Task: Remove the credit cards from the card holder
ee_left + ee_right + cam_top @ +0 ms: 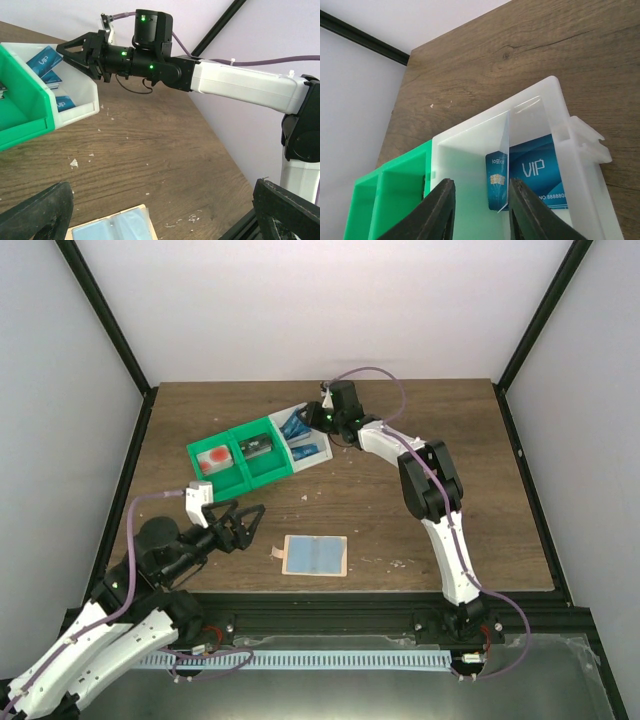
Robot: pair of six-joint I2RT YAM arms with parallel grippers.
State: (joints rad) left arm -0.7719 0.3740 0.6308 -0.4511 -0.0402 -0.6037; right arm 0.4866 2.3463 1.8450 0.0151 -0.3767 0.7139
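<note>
My right end effector [480,210] is positioned over the white bin [470,132] at the far centre of the table [500,490]. Its fingers are parted by a narrow gap. An upright credit card [496,182] stands on edge inside the bin, in line with that gap and close to one finger; the fingers are not pressed onto it. A VIP credit card [537,172] leans against the bin wall just behind the upright one. The green bin [385,200] adjoins the white bin on its left.

My left end effector [235,523] is spread to full width and grips nothing. It hovers over the near left of the table. The card holder [315,555] lies flat on the table just right of it, near the front edge and well apart from both bins.
</note>
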